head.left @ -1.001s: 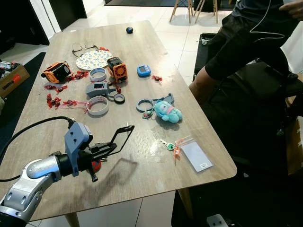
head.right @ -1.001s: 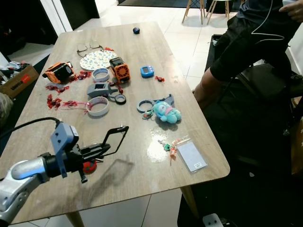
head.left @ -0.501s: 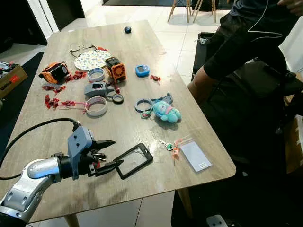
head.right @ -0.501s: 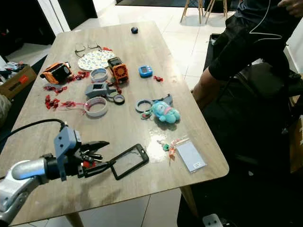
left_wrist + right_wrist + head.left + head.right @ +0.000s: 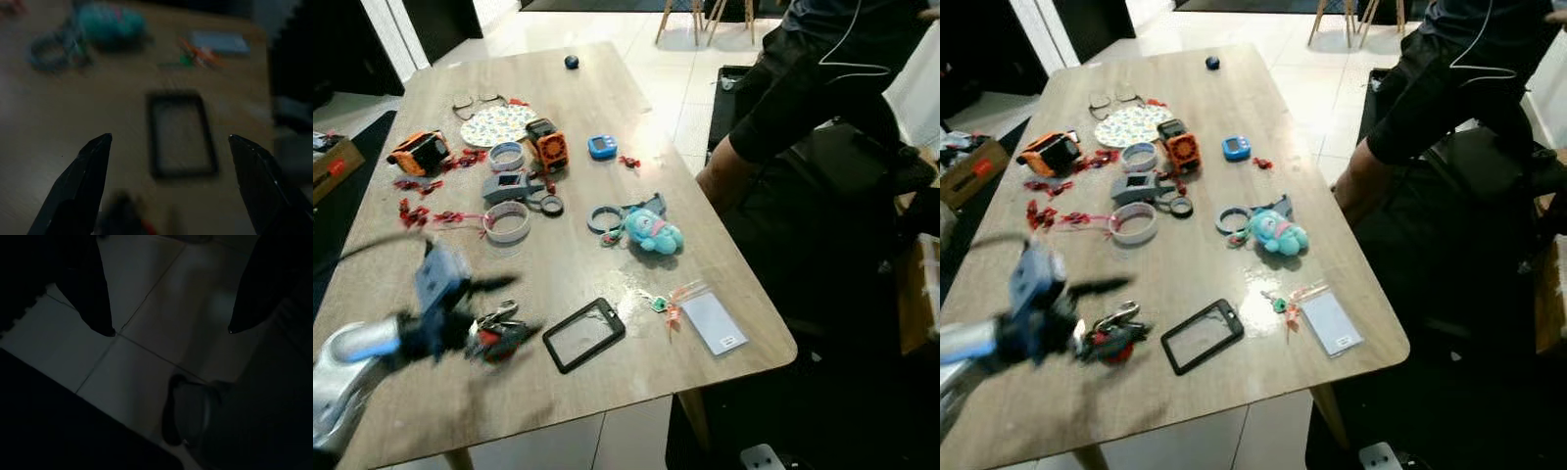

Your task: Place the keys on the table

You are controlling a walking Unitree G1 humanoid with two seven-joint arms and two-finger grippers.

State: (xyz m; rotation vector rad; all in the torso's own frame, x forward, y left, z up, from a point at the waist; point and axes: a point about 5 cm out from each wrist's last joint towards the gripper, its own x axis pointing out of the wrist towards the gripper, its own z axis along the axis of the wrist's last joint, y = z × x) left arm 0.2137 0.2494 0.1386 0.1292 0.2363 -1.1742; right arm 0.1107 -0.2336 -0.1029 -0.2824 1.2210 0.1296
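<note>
Wooden table (image 5: 587,108), keys (image 5: 499,333) lying free, left gripper (image 5: 168,142) jaws wide apart

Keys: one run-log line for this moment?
keys: on table, beside black badge holder | left gripper: open, blurred, next to keys | right gripper: open, idle over floor

Looks like you're in somebody's home, dining or living area.

You've got a wooden table (image 5: 607,117) on pale tiled floor (image 5: 695,59), chair legs (image 5: 690,15) at the far end, a person (image 5: 803,88) sitting right beside it, and everyday clutter on top: eyeglasses (image 5: 473,101), tape rolls (image 5: 506,221), a plush toy (image 5: 653,232), a cardboard box (image 5: 328,162) off to the side.
</note>
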